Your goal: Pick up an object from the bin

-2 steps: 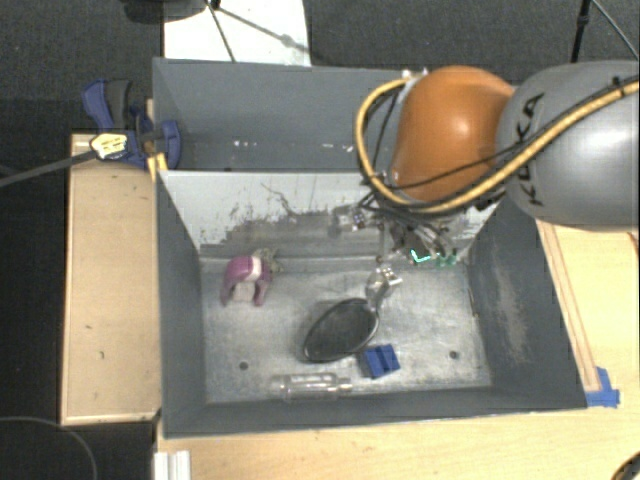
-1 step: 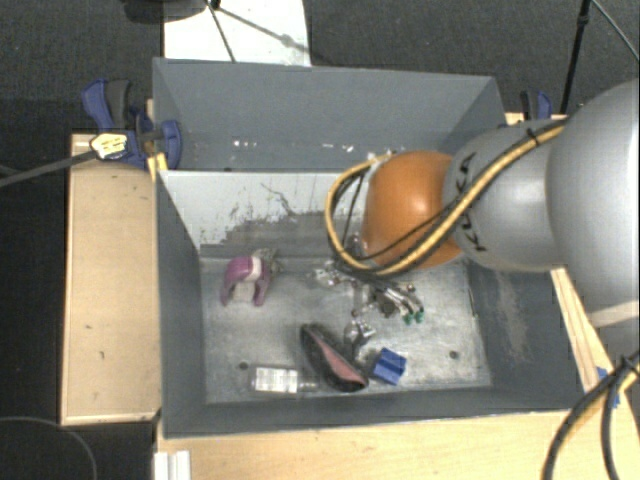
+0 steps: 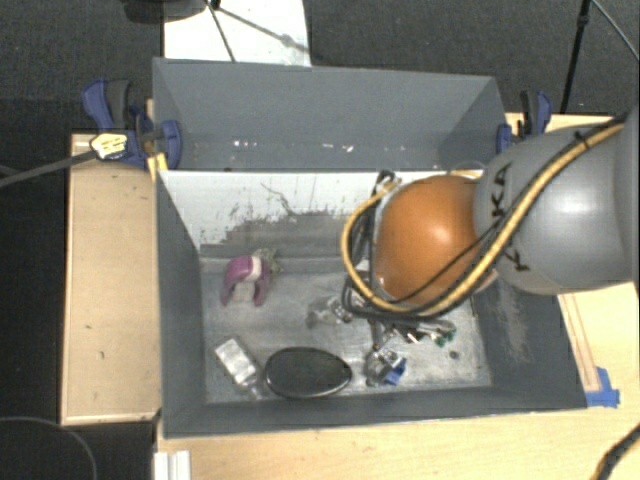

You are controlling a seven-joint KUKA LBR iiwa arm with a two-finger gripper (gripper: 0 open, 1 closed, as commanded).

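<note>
the gripper (image 3: 381, 354) hangs over the near middle of the grey metal bin (image 3: 180, 298), above one small blue piece (image 3: 394, 371); apart or together, i cannot tell. to the left lie one black oval disc (image 3: 307, 372), one clear plastic block (image 3: 236, 360) and one purple curved piece (image 3: 246, 279).
</note>
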